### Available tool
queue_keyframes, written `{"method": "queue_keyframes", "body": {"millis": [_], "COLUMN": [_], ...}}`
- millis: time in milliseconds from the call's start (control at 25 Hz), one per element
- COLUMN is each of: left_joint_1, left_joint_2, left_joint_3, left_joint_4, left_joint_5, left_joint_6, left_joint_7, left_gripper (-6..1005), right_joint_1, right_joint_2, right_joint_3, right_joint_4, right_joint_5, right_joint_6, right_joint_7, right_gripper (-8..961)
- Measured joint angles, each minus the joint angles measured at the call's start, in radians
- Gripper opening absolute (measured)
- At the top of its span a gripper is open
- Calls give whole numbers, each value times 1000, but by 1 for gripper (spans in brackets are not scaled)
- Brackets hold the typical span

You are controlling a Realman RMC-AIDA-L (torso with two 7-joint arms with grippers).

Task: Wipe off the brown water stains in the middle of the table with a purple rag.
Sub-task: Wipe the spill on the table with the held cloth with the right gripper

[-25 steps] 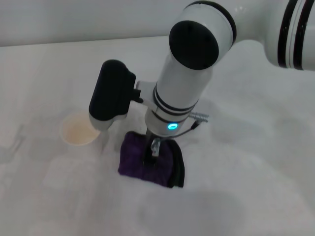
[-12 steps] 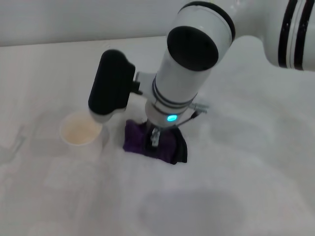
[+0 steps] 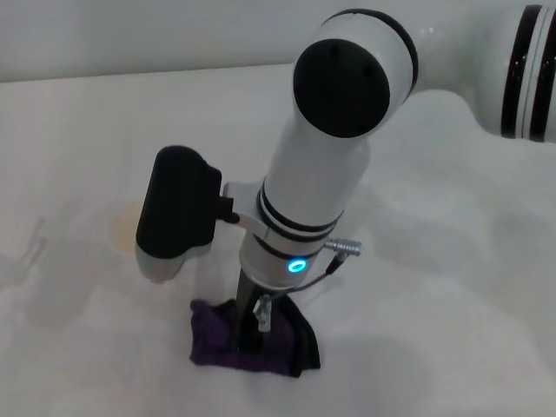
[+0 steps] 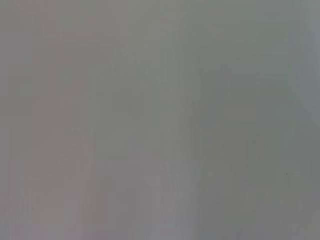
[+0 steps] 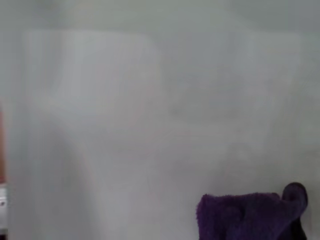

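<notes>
Right pincer (image 3: 250, 328) clamps purple rag (image 3: 217, 337), long axis left-right.

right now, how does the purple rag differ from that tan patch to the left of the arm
The purple rag is dark purple with a black edge, while the tan patch is pale brown. The purple rag is bunched and thick. The tan patch is the inside of a cup, and the black wrist housing partly hides it. The right pincer grips the purple rag, and nothing touches the tan patch. Both lie on the white table, apart.
</notes>
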Motion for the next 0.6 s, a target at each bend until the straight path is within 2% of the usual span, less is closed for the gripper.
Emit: {"method": "queue_keyframes", "body": {"millis": [280, 600], "left_joint_1": [5, 10], "left_joint_2": [1, 3], "left_joint_3": [0, 0], "left_joint_4": [0, 0], "left_joint_5": [0, -7], "left_joint_6": [0, -3], "left_joint_7": [0, 0], "left_gripper": [876, 875], "right_joint_1": [-11, -46], "right_joint_2": [0, 0], "right_joint_3": [33, 273], "right_joint_4": [51, 112], "right_joint_5": [-17, -277], "right_joint_6": [-29, -34], "right_joint_7": [-10, 5], "right_gripper": [90, 94]}}
